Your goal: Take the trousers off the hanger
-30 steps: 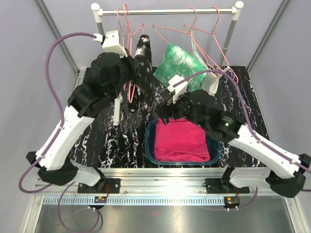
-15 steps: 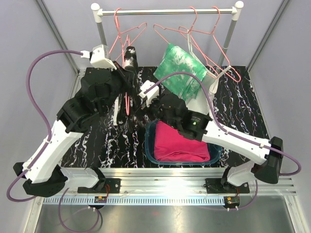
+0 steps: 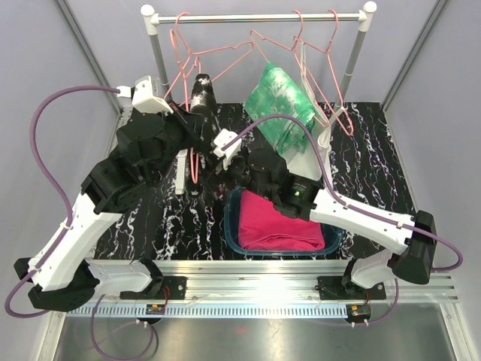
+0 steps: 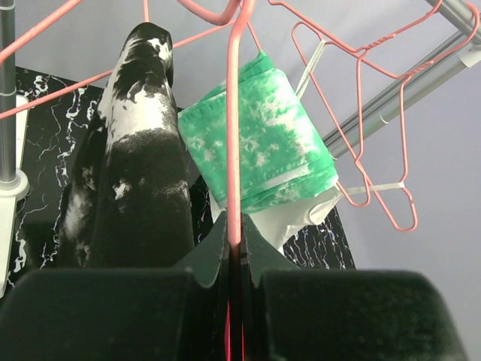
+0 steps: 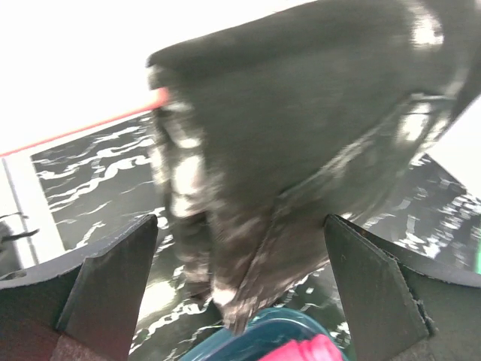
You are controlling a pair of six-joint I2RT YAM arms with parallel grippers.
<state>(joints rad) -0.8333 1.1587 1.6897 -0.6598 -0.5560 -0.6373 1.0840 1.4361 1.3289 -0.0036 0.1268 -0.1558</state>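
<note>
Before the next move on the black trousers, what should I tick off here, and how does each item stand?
1. Left claw shut on the pink hanger: ok.
2. Right claw open: ok.
3. Black trousers lined up between the right claw's jaws: ok; touching them: cannot tell.
4. Black trousers off their hanger: not ok.
5. Magenta trousers in the bin: ok.
6. Green trousers off their hanger: not ok.

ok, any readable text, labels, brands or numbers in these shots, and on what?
No readable text in any view.
black-and-white trousers, green tie-dye trousers, magenta trousers: no tag or print showing.
pink hanger, teal bin: bare, no marking.
small circuit board at the left arm's base: any marking too small to read.
Right wrist view: blurred.
</note>
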